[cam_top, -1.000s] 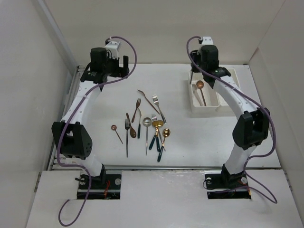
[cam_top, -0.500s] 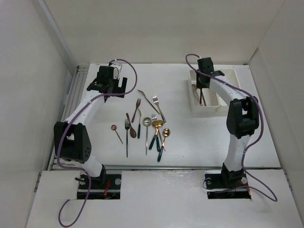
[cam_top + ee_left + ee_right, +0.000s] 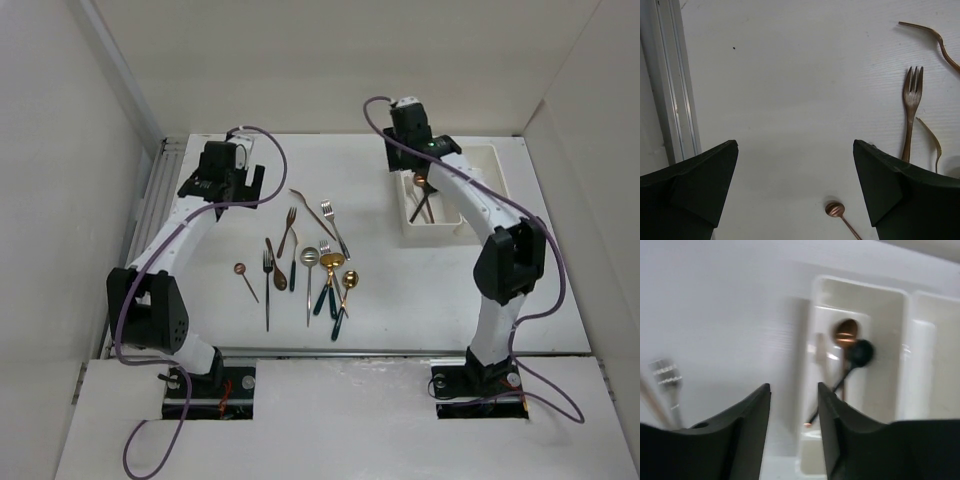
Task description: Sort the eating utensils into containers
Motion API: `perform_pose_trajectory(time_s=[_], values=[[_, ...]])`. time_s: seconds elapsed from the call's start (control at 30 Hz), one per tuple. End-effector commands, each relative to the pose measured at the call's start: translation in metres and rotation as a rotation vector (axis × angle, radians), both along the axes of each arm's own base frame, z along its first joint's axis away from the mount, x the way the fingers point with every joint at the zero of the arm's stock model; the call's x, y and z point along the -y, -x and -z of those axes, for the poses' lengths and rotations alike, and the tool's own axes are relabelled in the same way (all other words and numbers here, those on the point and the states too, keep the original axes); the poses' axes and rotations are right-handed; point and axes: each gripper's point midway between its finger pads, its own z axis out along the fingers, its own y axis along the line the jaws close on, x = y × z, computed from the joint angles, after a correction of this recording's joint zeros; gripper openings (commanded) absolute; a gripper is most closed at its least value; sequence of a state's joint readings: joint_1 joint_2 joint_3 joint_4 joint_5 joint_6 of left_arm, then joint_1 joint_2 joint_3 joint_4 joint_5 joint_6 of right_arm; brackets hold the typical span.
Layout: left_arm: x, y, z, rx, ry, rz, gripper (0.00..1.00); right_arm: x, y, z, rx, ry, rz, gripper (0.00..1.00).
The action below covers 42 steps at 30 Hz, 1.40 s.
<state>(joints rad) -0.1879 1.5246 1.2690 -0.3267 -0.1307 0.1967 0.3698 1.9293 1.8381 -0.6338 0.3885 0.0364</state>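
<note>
Two broad fingers (image 3: pixel 695 185) of the left gripper (image 3: pixel 795 195) are standing fully apart with nothing between them. The gripper is released and is hanging over bare table (image 3: pixel 790 75) in the left wrist view. Beyond those fingers, a small copper spoon (image 3: pixel 834 209) is lying at the lower centre of that frame. A copper fork (image 3: pixel 911 100) is pointing its tines toward the top at the right, and a bent bronze fork (image 3: pixel 932 35) is curving through the upper right corner. The right gripper (image 3: pixel 794 435) is showing its jaws parted by a narrower gap and is grasping nothing. It is hovering beside the left wall of the white tray (image 3: pixel 860 282), which is occupying the upper right of the right wrist view. The tray's left-hand compartment is holding a copper-bowled spoon (image 3: pixel 845 332) and a black spoon (image 3: pixel 860 352), their bowls touching or overlapping. That view is blurred, so finer detail cannot be told. A silver fork (image 3: pixel 665 372) is showing faintly at the left edge. In the overhead view, the remaining utensils (image 3: pixel 310 262) are lying loose in a cluster at the centre of the table, well apart from the tray at the upper right. The left gripper is hanging near the cluster's upper left.
</note>
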Motion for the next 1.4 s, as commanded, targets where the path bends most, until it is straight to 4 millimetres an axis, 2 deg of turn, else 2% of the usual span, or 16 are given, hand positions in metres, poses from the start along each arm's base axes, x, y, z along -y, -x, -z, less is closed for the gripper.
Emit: perform_pose_trajectory(time_s=[0.0, 0.03, 0.1, 0.13, 0.17, 0.2, 0.33, 0.67, 0.97, 1.07, 1.13, 1.17, 1.2, 1.27, 1.3, 1.37], values=[[0.000, 0.024, -0.001, -0.009, 0.039, -0.015, 1.00, -0.107, 0.033, -0.015, 0.017, -0.084, -0.308, 0.47], [-0.001, 0.027, 0.005, -0.022, 0.044, -0.022, 1.00, -0.132, 0.037, 0.023, -0.081, -0.096, -0.380, 0.35], [0.003, 0.033, 0.003, -0.018, 0.075, -0.019, 1.00, -0.177, 0.055, 0.052, -0.199, -0.153, -0.488, 0.29], [0.003, 0.037, 0.006, -0.024, 0.082, -0.027, 1.00, -0.190, 0.049, 0.045, -0.187, -0.162, -0.486, 0.30], [0.003, 0.037, 0.006, -0.024, 0.082, -0.027, 1.00, -0.196, 0.050, 0.070, -0.238, -0.150, -0.457, 0.31], [0.004, 0.040, 0.005, -0.021, 0.090, -0.019, 1.00, -0.198, 0.050, 0.074, -0.244, -0.142, -0.445, 0.33], [0.002, 0.050, 0.007, -0.021, 0.090, -0.019, 1.00, -0.201, 0.045, 0.083, -0.231, -0.164, -0.407, 0.37], [-0.001, 0.041, -0.013, 0.058, 0.060, -0.004, 1.00, -0.195, 0.073, 0.156, -0.373, -0.154, -0.385, 0.37], [-0.003, 0.039, -0.015, 0.070, 0.057, -0.011, 1.00, -0.192, 0.069, 0.183, -0.407, -0.119, -0.351, 0.32], [-0.004, 0.039, -0.015, 0.072, 0.051, -0.018, 1.00, -0.182, 0.063, 0.188, -0.411, -0.085, -0.316, 0.32], [-0.004, 0.039, -0.015, 0.072, 0.051, -0.018, 1.00, -0.177, 0.067, 0.199, -0.449, -0.055, -0.303, 0.32], [-0.006, 0.039, -0.015, 0.073, 0.045, -0.025, 1.00, -0.177, 0.067, 0.201, -0.456, -0.046, -0.309, 0.27], [-0.006, 0.037, -0.017, 0.082, 0.047, -0.025, 1.00, -0.177, 0.067, 0.201, -0.456, -0.046, -0.309, 0.14], [-0.008, 0.037, -0.017, 0.083, 0.040, -0.035, 1.00, -0.174, 0.070, 0.210, -0.462, -0.036, -0.316, 0.00], [-0.007, 0.037, -0.017, 0.084, 0.048, -0.041, 1.00, -0.176, 0.070, 0.206, -0.453, -0.049, -0.324, 0.00], [-0.007, 0.036, -0.014, 0.075, 0.053, -0.047, 1.00, -0.186, 0.062, 0.182, -0.379, -0.092, -0.372, 0.00]])
